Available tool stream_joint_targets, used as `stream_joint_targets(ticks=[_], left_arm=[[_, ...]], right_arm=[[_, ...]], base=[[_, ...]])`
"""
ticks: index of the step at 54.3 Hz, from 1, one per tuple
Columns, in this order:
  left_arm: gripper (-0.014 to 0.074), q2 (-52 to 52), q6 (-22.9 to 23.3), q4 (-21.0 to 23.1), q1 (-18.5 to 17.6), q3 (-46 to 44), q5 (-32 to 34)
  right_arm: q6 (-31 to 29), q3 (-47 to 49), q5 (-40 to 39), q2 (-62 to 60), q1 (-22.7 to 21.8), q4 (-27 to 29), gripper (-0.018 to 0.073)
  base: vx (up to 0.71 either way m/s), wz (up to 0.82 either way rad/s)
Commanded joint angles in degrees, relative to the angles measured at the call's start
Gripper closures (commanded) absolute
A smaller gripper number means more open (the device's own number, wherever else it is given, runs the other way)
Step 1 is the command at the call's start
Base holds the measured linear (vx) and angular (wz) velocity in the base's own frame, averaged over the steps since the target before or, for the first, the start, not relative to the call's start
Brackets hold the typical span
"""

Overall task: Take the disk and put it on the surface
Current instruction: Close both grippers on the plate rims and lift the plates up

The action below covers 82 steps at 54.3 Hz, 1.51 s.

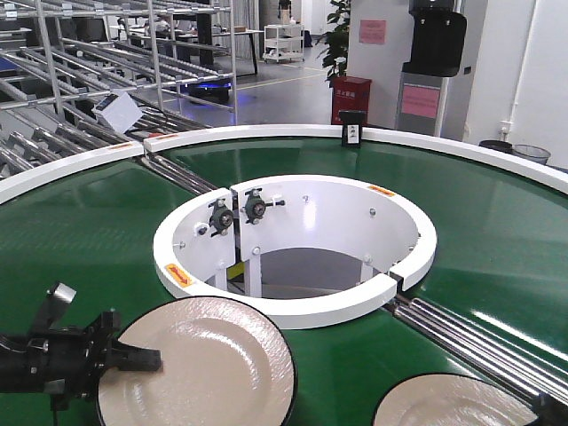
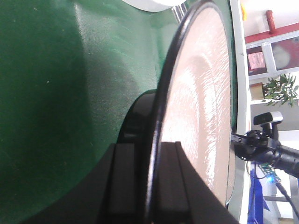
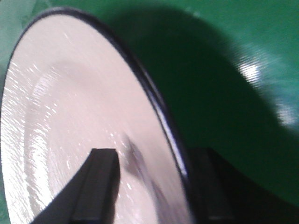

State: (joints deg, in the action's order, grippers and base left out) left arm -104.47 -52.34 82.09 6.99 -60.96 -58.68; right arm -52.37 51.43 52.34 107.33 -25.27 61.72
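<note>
Two cream disks with dark rims are in view, the right one on the green belt, the left one held above it. The left disk (image 1: pixel 213 364) (image 2: pixel 201 93) is near the front. My left gripper (image 1: pixel 146 359) (image 2: pixel 152 149) is shut on its left rim, one finger over the top face and one under. The right disk (image 1: pixel 453 404) (image 3: pixel 70 107) shows at the bottom edge. My right gripper (image 3: pixel 156 156) is open and straddles its rim, one finger over the cream face and the other outside over the belt; that view is blurred. The belt surface is in view.
The green ring-shaped conveyor belt (image 1: pixel 89 222) runs round a white inner ring wall (image 1: pixel 293 311) with an open well in the middle. Metal rollers (image 1: pixel 479 337) cross the belt behind the right disk. Roller racks (image 1: pixel 80 80) stand at the back left.
</note>
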Motion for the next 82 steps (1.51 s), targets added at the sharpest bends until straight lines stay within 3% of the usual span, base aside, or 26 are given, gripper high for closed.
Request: stream_joint_targets(ticks=[1, 15, 25, 34, 39, 50, 65, 73, 82], left_arm=[[0.0604, 3.4, 0.7, 6.6, -0.1, -1.7, -4.6], [0.0604, 3.4, 0.7, 6.8, -0.1, -1.7, -5.7], [0.0604, 3.4, 0.7, 8.0, -0.1, -1.7, -5.6], [0.0601, 3.4, 0.8, 13.2, -0.1, -1.7, -5.6], [0.0598, 3.8, 1.2, 16.1, -0.1, -1.7, -5.6], [0.0598, 9.1, 10.9, 15.8, -0.1, -1.7, 0.1], [0.0598, 20.3, 24.6, 8.0, -2.9, -1.7, 6.8], [0.0598, 23.7, 33.2, 1.8, -6.2, -1.7, 10.7], [0.0598, 26.7, 33.8, 1.8, -8.6, -1.7, 11.1]], right_arm=[[-1.2, 1.3, 2.6, -1.7, 1.7, 2.4, 0.0258], [-0.9, 1.4, 3.0, -3.3, 1.8, 3.1, 0.0570], [0.6, 5.4, 7.7, -7.6, 1.8, 4.2, 0.0567], [14.6, 11.5, 10.9, -12.3, 1.9, 7.4, 0.0567], [18.5, 15.1, 11.9, -14.6, 2.1, 8.2, 0.0567], [26.9, 22.5, 11.2, -18.4, 7.4, 8.0, 0.0566], [42.1, 37.1, 9.4, -19.0, 19.6, 7.3, 0.0566], [47.4, 44.3, 9.7, -19.0, 21.9, 6.3, 0.0566], [50.5, 48.1, 10.6, -19.0, 21.8, 1.7, 0.0566]], base=[[0.00, 0.00], [0.00, 0.00], [0.00, 0.00], [0.00, 0.00], [0.00, 0.00], [0.00, 0.00], [0.00, 0.00], [0.00, 0.00], [0.00, 0.00]])
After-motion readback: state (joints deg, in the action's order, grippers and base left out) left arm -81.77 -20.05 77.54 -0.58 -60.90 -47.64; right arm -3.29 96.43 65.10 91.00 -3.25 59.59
